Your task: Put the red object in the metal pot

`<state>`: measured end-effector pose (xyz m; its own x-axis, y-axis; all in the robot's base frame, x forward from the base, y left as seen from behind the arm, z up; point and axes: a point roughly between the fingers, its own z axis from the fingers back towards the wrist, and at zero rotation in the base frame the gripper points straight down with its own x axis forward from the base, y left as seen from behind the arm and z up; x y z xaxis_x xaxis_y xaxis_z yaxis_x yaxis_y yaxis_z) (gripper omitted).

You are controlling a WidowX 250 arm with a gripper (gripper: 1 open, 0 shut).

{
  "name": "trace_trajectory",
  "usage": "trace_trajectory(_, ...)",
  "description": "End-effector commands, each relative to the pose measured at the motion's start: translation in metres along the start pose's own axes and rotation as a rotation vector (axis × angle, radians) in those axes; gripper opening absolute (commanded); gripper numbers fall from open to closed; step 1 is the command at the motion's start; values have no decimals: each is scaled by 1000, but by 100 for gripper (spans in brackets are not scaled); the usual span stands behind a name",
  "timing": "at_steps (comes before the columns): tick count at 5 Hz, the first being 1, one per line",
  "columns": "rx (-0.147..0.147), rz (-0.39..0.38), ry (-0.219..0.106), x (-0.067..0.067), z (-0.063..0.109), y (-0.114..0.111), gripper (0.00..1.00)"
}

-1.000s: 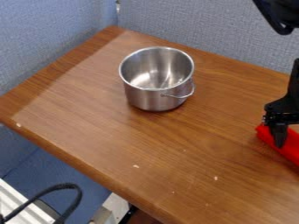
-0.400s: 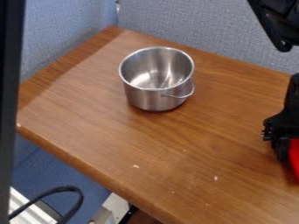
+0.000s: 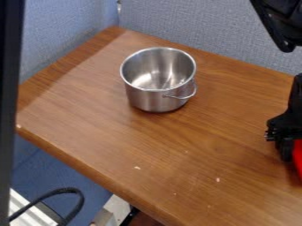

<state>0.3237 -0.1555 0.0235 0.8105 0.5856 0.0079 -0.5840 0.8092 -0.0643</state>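
My fingers (image 3: 283, 139) meet red block (image 3: 298, 157) at right edge, grip unclear; steel pot (image 3: 158, 79) upright on table (image 3: 130, 150).

One view — from above the wooden table (image 3: 130, 141), angled down, table and pot (image 3: 158, 79) within frame

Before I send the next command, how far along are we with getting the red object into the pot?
Nothing looks finished: the metal pot stands upright with no red in it. The gripper is at the red object by the right edge; whether the grip is secure, I cannot tell. Lifting, carrying and placing remain.
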Motion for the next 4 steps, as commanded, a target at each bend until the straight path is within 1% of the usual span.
trace_trajectory(1, -47, 7, -42, 11, 15, 0, 0)
trace_trajectory(4, -59, 7, -86, 21, 21, 5, 0)
